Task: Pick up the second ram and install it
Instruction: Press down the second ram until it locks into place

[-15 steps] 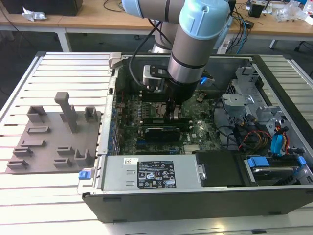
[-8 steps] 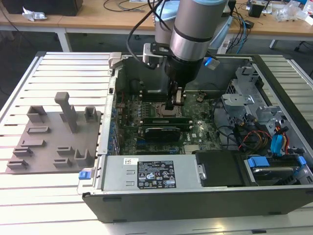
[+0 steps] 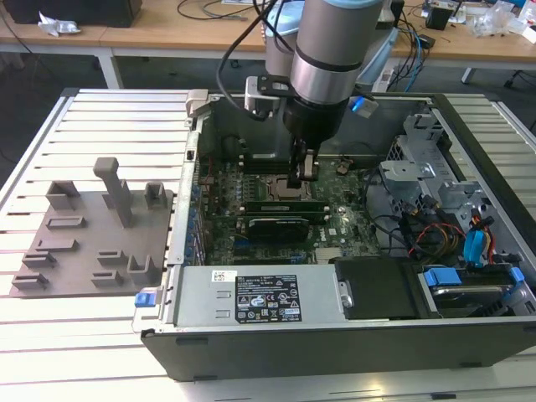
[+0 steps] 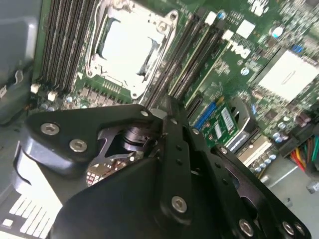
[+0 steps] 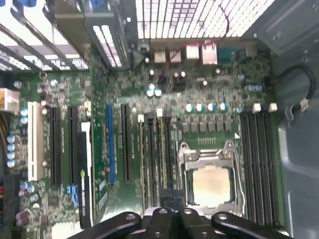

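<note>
The gripper hangs closed just above the second ram seated mid-motherboard, gripping nothing.

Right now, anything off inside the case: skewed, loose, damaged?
Nothing stands out. The gripper hangs low over the RAM slots beside the CPU socket. The motherboard looks intact, with nothing visibly loose or askew on it.
</note>
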### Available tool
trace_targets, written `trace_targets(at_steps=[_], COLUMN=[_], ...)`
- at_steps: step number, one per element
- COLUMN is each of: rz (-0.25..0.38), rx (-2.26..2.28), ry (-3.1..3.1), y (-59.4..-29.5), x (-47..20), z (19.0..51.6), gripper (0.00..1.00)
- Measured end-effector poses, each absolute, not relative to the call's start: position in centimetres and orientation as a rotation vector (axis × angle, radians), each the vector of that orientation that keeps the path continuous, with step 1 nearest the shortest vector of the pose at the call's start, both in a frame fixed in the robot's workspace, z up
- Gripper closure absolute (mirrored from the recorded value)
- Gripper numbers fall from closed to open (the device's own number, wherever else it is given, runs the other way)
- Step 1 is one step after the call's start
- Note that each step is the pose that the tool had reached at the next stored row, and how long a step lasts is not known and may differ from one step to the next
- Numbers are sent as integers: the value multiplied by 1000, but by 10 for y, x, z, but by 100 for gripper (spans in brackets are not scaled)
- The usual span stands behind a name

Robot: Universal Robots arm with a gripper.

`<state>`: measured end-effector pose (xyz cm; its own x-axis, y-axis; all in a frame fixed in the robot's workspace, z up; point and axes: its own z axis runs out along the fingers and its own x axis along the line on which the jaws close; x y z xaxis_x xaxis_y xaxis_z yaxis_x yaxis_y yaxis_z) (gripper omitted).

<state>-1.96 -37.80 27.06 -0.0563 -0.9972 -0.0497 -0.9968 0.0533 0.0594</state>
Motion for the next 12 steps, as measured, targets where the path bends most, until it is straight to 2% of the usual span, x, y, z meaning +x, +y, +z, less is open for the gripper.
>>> trace_targets(at_steps=[2,6,12], rz=[-54,-49,-59], rx=[2190,2192,2179], ry=[-2309,-2311,-2296], y=[-378,-378,-377], x=[-20,-19,19], z=[270,270,252], gripper=[90,90,90])
